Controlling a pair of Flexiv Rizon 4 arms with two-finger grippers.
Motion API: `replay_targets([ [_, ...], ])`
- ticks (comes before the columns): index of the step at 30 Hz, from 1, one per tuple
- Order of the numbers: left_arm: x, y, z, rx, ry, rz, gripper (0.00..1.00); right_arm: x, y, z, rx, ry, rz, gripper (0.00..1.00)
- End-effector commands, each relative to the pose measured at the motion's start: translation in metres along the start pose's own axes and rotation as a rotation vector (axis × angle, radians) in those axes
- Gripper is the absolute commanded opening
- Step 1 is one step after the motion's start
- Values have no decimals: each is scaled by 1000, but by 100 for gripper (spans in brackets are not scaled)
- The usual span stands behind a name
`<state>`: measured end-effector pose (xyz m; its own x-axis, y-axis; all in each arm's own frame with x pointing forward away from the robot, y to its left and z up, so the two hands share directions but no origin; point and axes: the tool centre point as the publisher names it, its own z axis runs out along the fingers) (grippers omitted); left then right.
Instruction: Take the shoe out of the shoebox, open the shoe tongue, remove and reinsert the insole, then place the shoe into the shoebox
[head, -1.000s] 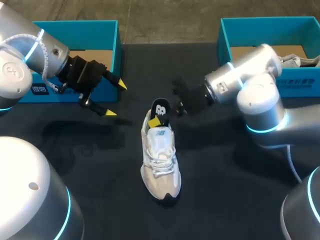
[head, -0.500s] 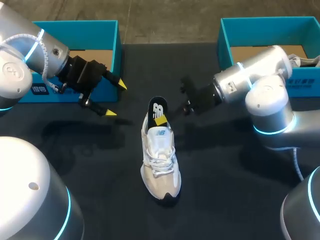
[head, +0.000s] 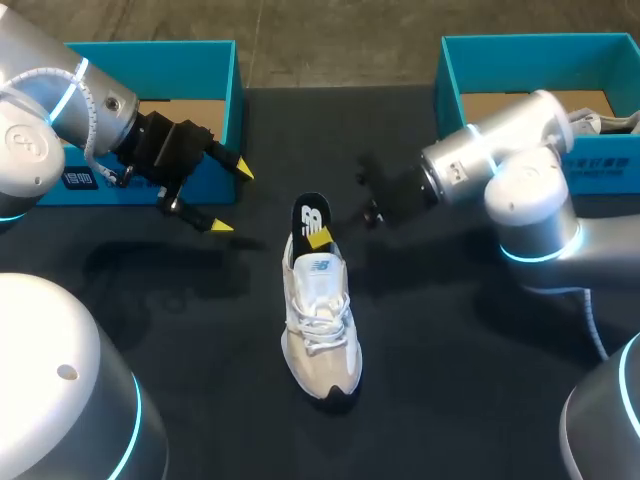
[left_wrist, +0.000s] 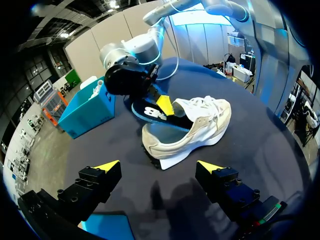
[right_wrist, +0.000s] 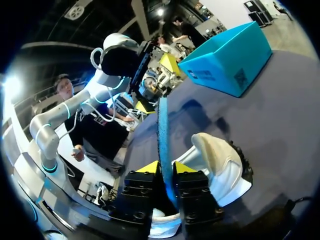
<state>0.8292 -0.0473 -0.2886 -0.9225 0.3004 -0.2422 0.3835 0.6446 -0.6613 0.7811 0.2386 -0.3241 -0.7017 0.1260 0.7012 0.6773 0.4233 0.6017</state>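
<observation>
The white sneaker (head: 320, 320) stands on the black table (head: 450, 380), toe near, heel far. The black insole (head: 313, 218) rises from its heel, clenched between the tips of my right claw (right_wrist: 166, 167). My left claw (head: 232, 198) hangs spread and unladen, left of the sneaker. The left shoebox (head: 215, 60) and right shoebox (head: 450, 70) sit farthest.
</observation>
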Motion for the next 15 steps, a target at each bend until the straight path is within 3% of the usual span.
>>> replay_targets([
  [1,0,0,0,-3,2,0,100,-11,7,7,26,21,2,0],
  [9,0,0,0,-3,2,0,100,-12,7,13,103,49,36,0],
  [15,0,0,0,-3,2,0,100,-8,-7,15,150,64,94,0],
])
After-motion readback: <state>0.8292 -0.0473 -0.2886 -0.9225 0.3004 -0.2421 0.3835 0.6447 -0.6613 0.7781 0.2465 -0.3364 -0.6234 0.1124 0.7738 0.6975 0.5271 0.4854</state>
